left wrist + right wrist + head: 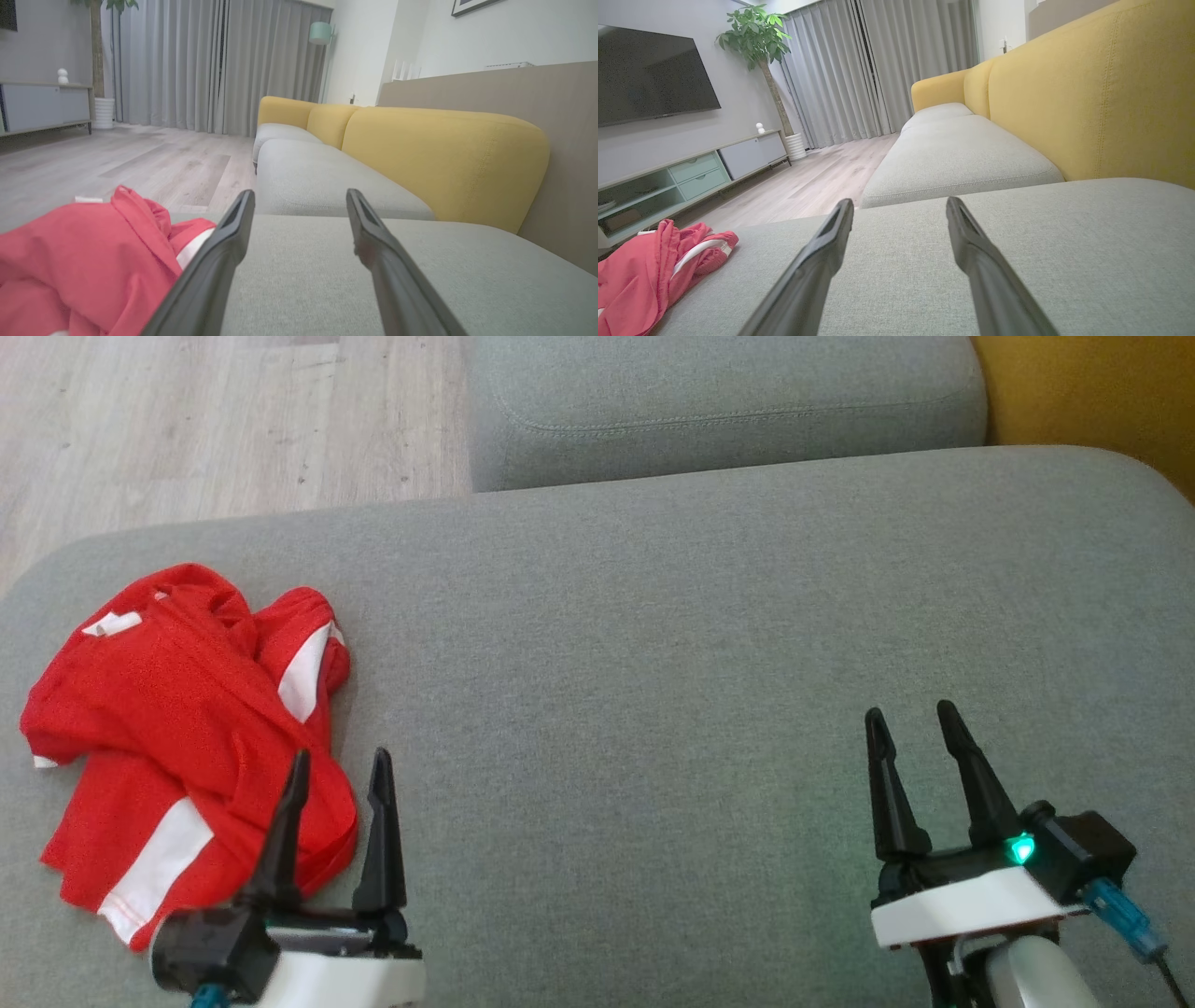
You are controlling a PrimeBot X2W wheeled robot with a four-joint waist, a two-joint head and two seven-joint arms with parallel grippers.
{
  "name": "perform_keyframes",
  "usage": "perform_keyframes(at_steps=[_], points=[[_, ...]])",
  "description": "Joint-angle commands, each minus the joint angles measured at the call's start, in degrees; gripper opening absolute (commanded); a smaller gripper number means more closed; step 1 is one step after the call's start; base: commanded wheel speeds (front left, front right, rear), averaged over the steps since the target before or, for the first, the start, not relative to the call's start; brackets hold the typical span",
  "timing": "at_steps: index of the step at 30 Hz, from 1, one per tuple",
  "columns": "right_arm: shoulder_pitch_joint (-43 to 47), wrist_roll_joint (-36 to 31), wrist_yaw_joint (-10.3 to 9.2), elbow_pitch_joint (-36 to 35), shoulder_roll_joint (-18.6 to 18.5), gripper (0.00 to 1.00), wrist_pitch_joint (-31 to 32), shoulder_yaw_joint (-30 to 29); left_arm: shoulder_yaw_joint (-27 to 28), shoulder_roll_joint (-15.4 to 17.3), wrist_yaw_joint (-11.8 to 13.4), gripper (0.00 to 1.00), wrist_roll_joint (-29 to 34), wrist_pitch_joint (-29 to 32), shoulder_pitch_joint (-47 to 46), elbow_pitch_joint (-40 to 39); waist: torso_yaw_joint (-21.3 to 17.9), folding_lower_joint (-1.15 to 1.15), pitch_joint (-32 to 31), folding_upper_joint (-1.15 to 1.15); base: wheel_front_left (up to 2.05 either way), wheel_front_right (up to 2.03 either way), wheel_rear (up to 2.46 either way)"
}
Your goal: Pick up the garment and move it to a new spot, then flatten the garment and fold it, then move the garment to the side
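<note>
Beside crumpled garment (177, 728): left gripper (341, 756) spread, empty; right gripper (909, 709) likewise, well apart. Risk: pinching several bunched layers likely hampers flattening.

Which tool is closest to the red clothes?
The left tool, right beside the red garment; the right tool sits far across the grey cushion.

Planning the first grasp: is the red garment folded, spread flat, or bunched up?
Bunched up. The red garment lies in a crumpled heap on the grey cushion, its white stripes running in different directions; neither flat nor folded.
</note>
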Motion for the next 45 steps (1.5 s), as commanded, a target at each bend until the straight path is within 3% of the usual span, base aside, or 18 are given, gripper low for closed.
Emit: perform_keyframes(at_steps=[1, 14, 27, 37, 45], points=[[-1.7, 1.0, -0.04, -1.4, -0.5, 1.00, -0.6, 1.6, 1.6, -0.2, -0.3, 1.00, -0.6, -0.5, -1.4, -1.0, 0.0, 0.00, 0.0, 0.00, 0.00, 0.00, 0.00], [-2.1, 4.0, -0.04, -0.2, -0.5, 1.00, -0.6, 2.1, 1.6, -0.2, 0.1, 1.00, -2.8, -0.5, -2.1, 0.7, 1.9, 0.00, -0.6, 0.00, 0.00, 0.00, 0.00], [-0.5, 6.7, -0.04, 0.5, -0.5, 1.00, -0.6, 5.3, 4.6, -0.2, 0.3, 1.00, -2.3, -0.5, -0.1, 1.7, 13.6, 0.00, -3.4, 0.00, 0.00, 0.00, 0.00], [0.6, 8.6, -0.04, 1.0, -0.5, 1.00, -0.6, 8.3, 6.9, -0.2, 0.0, 1.00, -1.6, -0.5, 1.7, 1.5, 19.9, 0.00, -5.2, 0.00, 0.00, 0.00, 0.00], [1.3, 9.2, -0.04, 1.3, -0.5, 1.00, -0.6, 9.8, 7.6, -0.2, -0.6, 1.00, -1.2, -0.5, 2.5, 1.7, 22.6, 0.00, -6.2, 0.00, 0.00, 0.00, 0.00]])
